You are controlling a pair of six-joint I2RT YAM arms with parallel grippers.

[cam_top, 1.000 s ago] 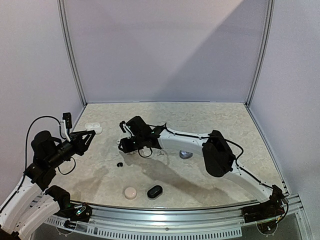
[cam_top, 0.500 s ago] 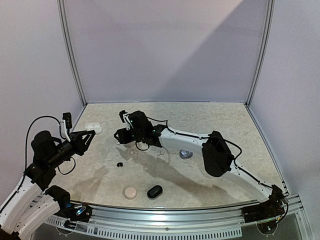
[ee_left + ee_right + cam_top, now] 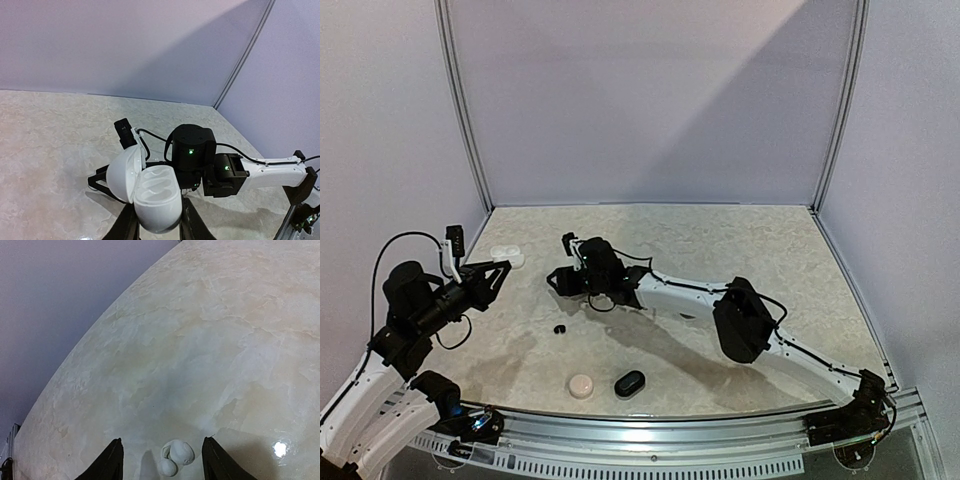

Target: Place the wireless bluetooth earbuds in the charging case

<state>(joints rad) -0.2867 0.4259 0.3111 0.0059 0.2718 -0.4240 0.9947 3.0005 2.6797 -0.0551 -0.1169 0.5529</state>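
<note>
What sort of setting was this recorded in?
Likely a lab robot cell: marble-pattern table, aluminium-framed wall panels, and an open white charging case held in the left gripper.

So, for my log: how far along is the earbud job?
Early. Done: the left gripper holds the white case, lid open, its slots looking empty. In hand: the right gripper is open, fingers either side of a white earbud lying on the table, not gripped. Left: grasp it, seat it in the case; a black earbud also lies loose.
</note>
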